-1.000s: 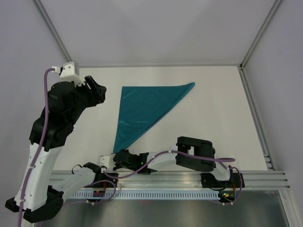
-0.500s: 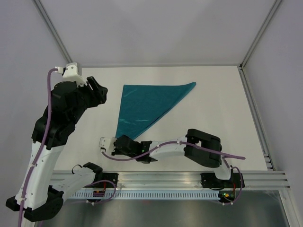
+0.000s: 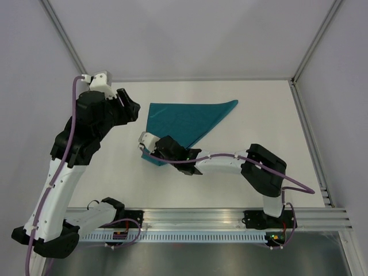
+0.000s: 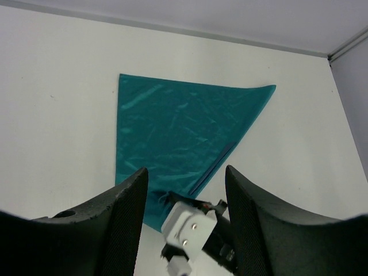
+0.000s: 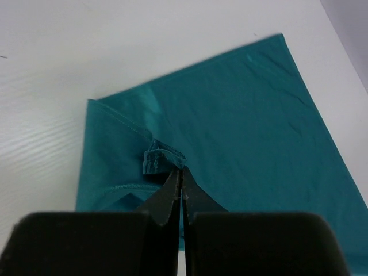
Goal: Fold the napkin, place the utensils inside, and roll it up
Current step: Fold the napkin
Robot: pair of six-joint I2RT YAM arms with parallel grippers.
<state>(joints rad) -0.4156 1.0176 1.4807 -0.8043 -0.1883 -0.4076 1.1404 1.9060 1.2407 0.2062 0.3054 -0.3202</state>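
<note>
Napkin (image 5: 241,115) corner is pinched between the closed jaws of the right gripper (image 5: 180,171), and a small bunched bit of hem is seen raised at the tips. How much cloth sits inside the pinch cannot be made out. In the top view the near corner is hidden under the right gripper and its wrist. In the left wrist view it is covered by that same wrist. In the right wrist view the cloth is cut off at the 3 o'clock edge. The napkin is laid as a folded triangle on the white table (image 3: 259,126), left of centre. Its long edge is run from 8 to 2 o'clock, with the sharp tip pointed at 2 o'clock. The left gripper (image 3: 127,109) is held at 9 o'clock of the cloth, jaws part open with nothing gripped, apart from the cloth.
</note>
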